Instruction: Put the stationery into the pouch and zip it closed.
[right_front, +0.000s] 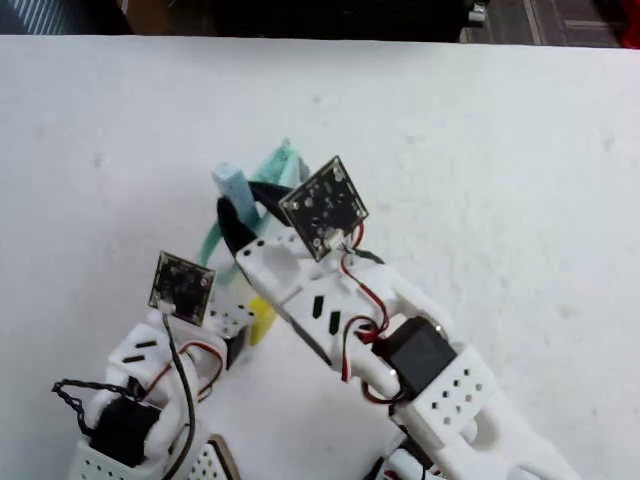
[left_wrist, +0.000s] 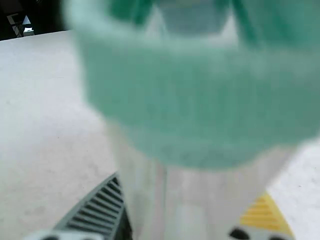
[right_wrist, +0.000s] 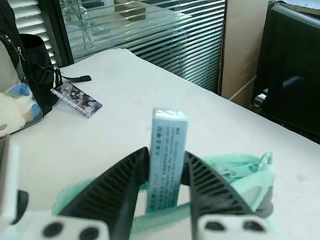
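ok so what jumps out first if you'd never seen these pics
A pale blue block stands upright, pinched in the right gripper just above the mint green pouch, near the middle of the white table. The left arm sits close beside it, its wrist camera right up against the pouch's green fabric.

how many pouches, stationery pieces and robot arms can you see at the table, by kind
mint green fabric pouch: 1
light blue rectangular block of stationery: 1
white robot arms, left and right: 2
total: 4
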